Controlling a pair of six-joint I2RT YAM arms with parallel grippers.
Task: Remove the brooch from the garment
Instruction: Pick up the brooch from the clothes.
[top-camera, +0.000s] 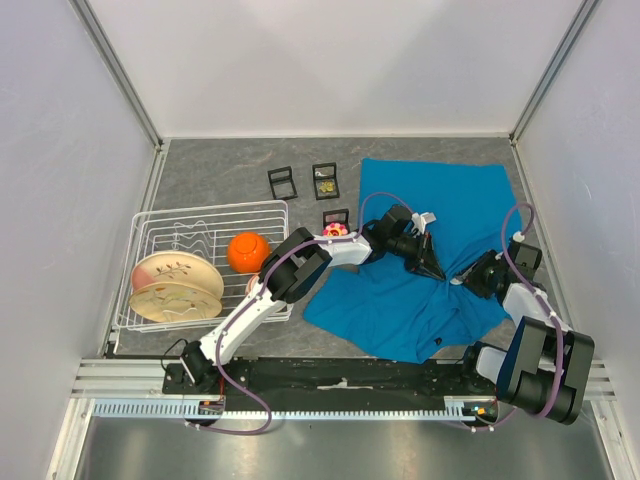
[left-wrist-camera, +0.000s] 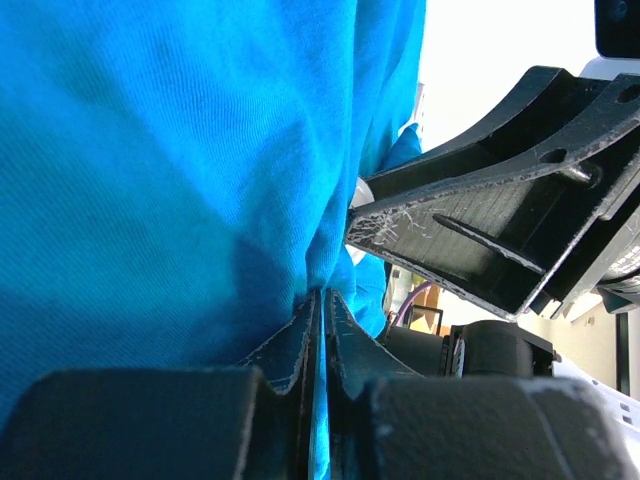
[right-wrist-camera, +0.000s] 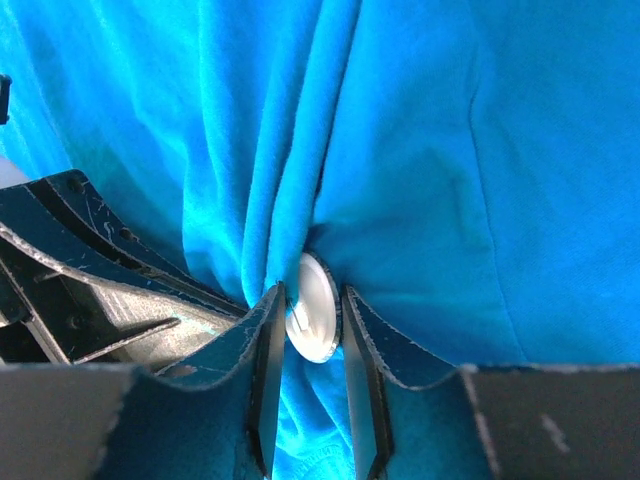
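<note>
The teal-blue garment (top-camera: 440, 200) lies crumpled at the right of the table, and it fills both wrist views (left-wrist-camera: 180, 150) (right-wrist-camera: 450, 150). The brooch (right-wrist-camera: 315, 310) is a round white disc, seen at a slant in a bunch of folds. My right gripper (right-wrist-camera: 312, 292) has a finger close on each side of it; the left one also presses a fold of cloth. My left gripper (left-wrist-camera: 322, 295) is shut on a ridge of the cloth just beside it. In the top view the two grippers, left (top-camera: 432, 265) and right (top-camera: 462, 280), meet tip to tip over the shirt.
A white wire dish rack (top-camera: 200, 215) at the left holds plates (top-camera: 175, 285) and an orange bowl (top-camera: 247, 252). Small black frames (top-camera: 282, 182) (top-camera: 325, 180) (top-camera: 336, 218) stand behind the arms. White walls close in the table on three sides.
</note>
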